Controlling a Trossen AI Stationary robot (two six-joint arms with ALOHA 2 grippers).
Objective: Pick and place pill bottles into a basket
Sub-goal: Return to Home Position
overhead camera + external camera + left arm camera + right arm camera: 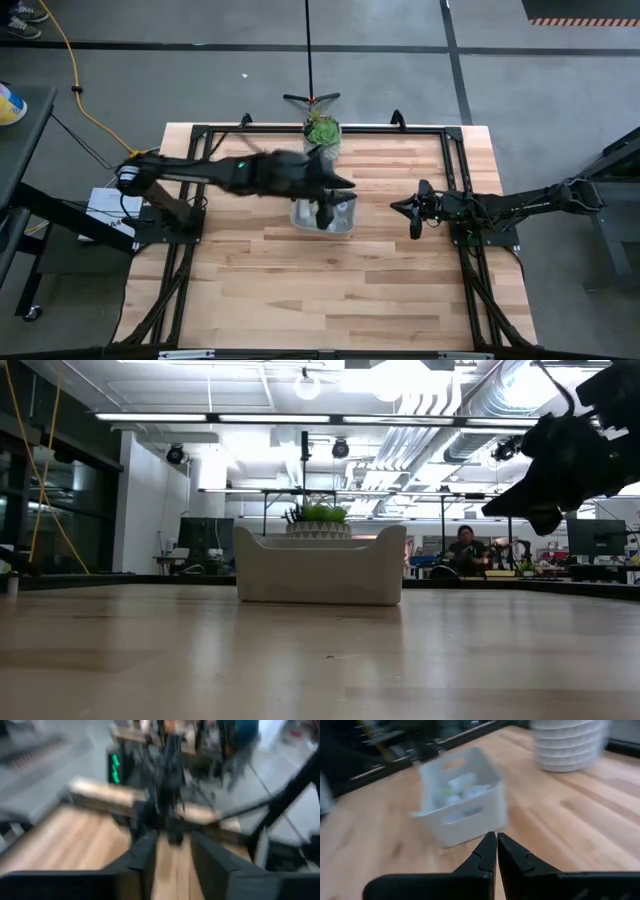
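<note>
While the left gripper (322, 213) hovered over the light-grey basket (465, 826) at the middle of the wooden table (300, 290), its jaws stood moderately apart, holding nothing. Small pill bottles (461, 787) lay inside the basket. The right gripper (496, 845) hung to the basket's right, jaws pressed together, empty. A potted plant (322, 131) stood just behind.

There is one light-grey basket (470, 822) on one wooden table (300, 290). The pill bottles (462, 790) inside it number several, but they are too blurred for an exact count. There is one white pot with a green plant (322, 131), two grippers, the left gripper (172, 862) and the right gripper (496, 851), and one person (463, 546) in the room beyond.
</note>
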